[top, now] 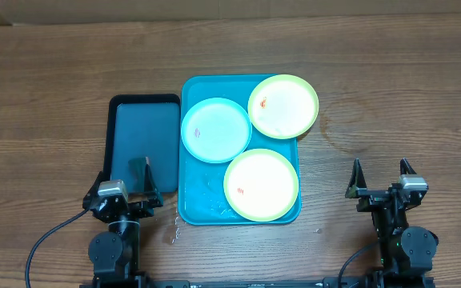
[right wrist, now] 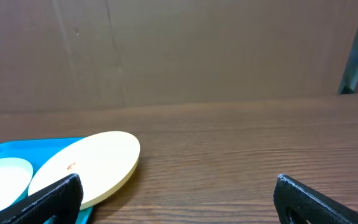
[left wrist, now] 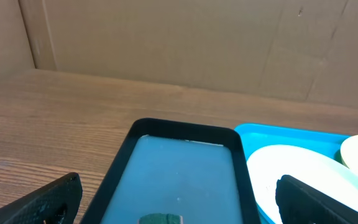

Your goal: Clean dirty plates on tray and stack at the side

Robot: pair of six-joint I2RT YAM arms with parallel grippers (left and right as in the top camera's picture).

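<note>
**So: both grippers wide open, all three plates sitting on the tray**

The fingers of each gripper are spread well apart and nothing is held between them. The left gripper (top: 126,184) and right gripper (top: 381,180) are only caught together from overhead, low at the near edge of the wooden table (top: 54,80).

From above, the turquoise tray (top: 201,180) is seen ahead of and between the two grippers, much nearer the left fingers. Three plates are laid on it:

- The light blue plate (top: 216,130) is at the far left.
- One yellow-green plate (top: 261,184) is at the near side.
- A second yellow-green plate (top: 283,105) is at the far right corner, hanging out over the rim.

Small orange-red smears can be made out on all three.

In the left wrist view, a dark navy tray (left wrist: 185,168) is framed right between the left fingers (left wrist: 48,202). A small dark green thing (left wrist: 160,218) lies in it, just ahead of them. The turquoise tray is just beside the navy one, off past the right-hand finger.

In the right wrist view, mostly bare table is seen between the right fingers (right wrist: 319,196). The overhanging plate sits ahead and to the left, beyond the left-hand finger. Its tilt shows up here: it is propped on the rim with its outer edge lifted off the table, which can't be told from above.

The near yellow-green plate is shown only from overhead.
</note>
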